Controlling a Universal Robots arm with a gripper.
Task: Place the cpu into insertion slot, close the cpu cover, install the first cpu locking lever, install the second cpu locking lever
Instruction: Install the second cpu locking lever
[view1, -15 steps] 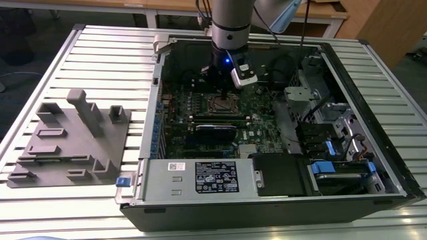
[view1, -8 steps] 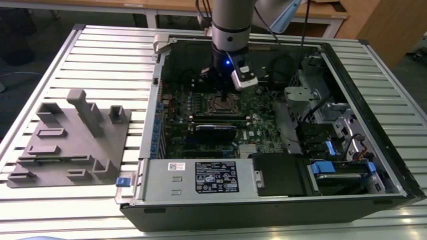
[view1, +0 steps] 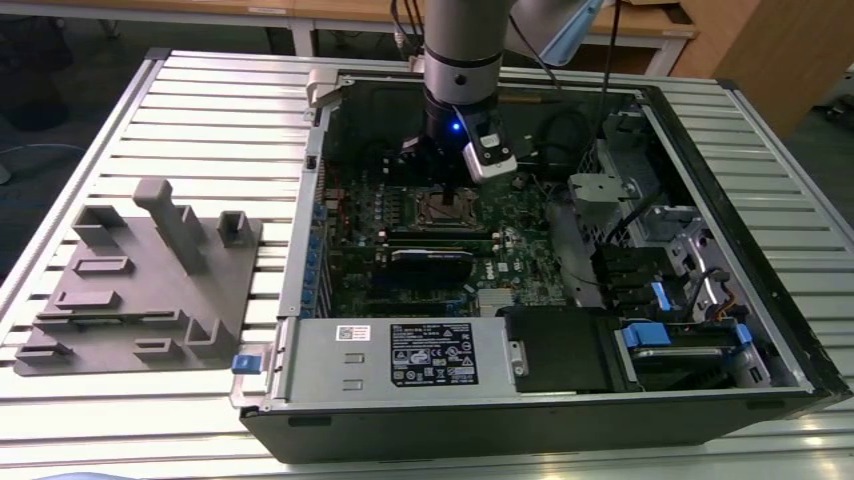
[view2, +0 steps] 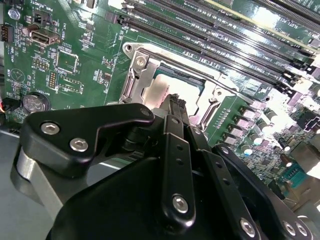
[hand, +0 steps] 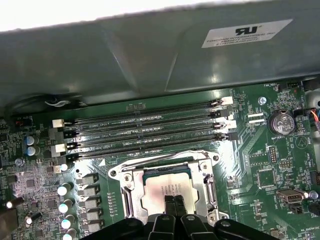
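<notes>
The cpu (hand: 160, 192) (view2: 159, 92) lies flat in the insertion slot (view1: 447, 209) on the green motherboard, its silver-grey top showing. The cpu cover (hand: 129, 186) (view2: 139, 80) lies down around it as a silver frame, with the chip showing through its cut-out. My gripper (hand: 175, 204) (view2: 175, 102) (view1: 438, 188) hangs straight over the socket. Its two black fingertips are shut against each other with nothing between them, right at the chip's top near one edge. Whether they touch it I cannot tell.
Long black memory slots (hand: 150, 132) run beside the socket, with a row of capacitors (hand: 65, 205) and a coin battery (hand: 281, 121) nearby. The case wall (view1: 318, 200), drive bays (view1: 674, 280) and power supply (view1: 400, 355) hem in the board. A grey fixture block (view1: 147, 275) stands on the table at the exterior view's left.
</notes>
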